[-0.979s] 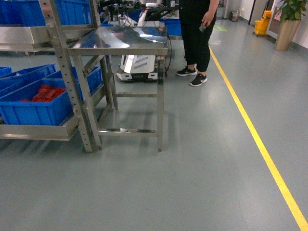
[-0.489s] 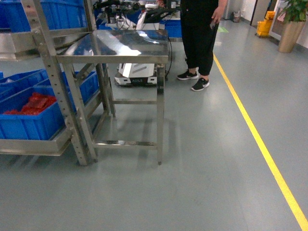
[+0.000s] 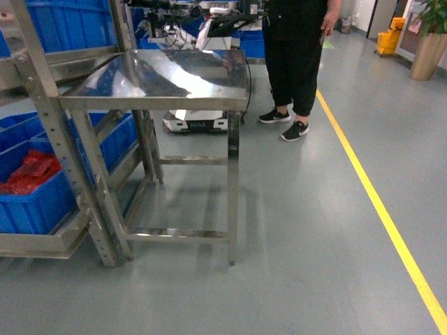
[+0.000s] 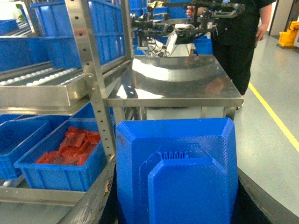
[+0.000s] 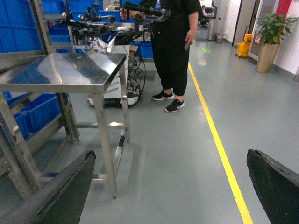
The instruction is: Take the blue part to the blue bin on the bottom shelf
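Left claw (image 4: 175,205) is clamped on the blue part (image 4: 177,163), its dark fingers (image 4: 96,200) pressed against either side; the part fills the lower middle of that wrist view. Right claw (image 5: 170,161) hangs with its jaws wide apart and nothing between them.

By my reckoning the pick is done and the carry is in hand, with the placing not yet begun. The bottom shelf (image 3: 38,243) lies at about eight o'clock in my head view, holding a blue bin (image 3: 31,209) with red pieces (image 3: 31,171) in it. In the left wrist view more blue bins sit beside it, and which one is meant I cannot tell. The next move calls for driving on straight ahead, then lowering the part under the upper level and over a bin rim.

Edges to mind: the rack upright (image 3: 63,153) and the corner of the steel table (image 3: 160,73), both close at ten to eleven o'clock. A person (image 3: 293,63) stands at one o'clock. Open floor runs from three to six o'clock, out to the yellow line (image 3: 377,209)
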Tool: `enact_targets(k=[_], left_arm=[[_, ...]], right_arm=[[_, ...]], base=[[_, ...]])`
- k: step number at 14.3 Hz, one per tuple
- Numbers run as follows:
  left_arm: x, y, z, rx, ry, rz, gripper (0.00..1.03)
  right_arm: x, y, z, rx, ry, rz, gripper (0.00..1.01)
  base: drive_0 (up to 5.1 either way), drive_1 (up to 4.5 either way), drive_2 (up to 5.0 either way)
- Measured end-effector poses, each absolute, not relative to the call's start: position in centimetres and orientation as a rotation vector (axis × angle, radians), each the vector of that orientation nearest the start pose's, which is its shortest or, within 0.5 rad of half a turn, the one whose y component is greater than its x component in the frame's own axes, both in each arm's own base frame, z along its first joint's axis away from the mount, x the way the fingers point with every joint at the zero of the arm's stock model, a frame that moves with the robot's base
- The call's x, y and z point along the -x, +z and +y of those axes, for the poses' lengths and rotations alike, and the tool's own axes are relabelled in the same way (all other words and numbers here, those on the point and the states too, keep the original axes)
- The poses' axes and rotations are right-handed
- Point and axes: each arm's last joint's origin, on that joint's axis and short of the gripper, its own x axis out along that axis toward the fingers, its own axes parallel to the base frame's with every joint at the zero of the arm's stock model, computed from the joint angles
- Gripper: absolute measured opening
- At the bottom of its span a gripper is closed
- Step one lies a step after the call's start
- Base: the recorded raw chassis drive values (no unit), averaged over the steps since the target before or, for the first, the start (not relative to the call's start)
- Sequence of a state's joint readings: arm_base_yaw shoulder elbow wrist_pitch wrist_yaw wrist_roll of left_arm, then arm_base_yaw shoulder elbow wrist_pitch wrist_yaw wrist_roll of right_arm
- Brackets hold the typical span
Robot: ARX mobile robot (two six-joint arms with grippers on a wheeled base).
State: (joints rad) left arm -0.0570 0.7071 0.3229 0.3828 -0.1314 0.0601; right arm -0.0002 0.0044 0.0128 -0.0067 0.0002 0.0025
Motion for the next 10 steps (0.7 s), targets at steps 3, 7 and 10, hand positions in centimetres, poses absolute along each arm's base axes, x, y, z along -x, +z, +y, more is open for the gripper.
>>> enact_targets(k=[3,7,10], left_arm=[[-16.51,23.93,-0.60,-0.060,0.071,-0.002,0.44],[-16.51,23.97,-0.60,-0.059,0.072,-0.005,0.44],[-16.49,23.98,-0.59,-0.059,0.072,-0.006,0.44]], right_arm=[[-9.72,16.72,0.00,-0.002,0.000,-0.006,0.98],[-9.72,16.70,0.00,-0.002,0.000,-0.003,0.98],[-9.72,16.71,0.00,-0.002,0.000,-0.004,0.98]], base=[[-0.1,4.20,-4.3],[0.0,4.27,-4.2],[-0.1,3.84,-4.0]])
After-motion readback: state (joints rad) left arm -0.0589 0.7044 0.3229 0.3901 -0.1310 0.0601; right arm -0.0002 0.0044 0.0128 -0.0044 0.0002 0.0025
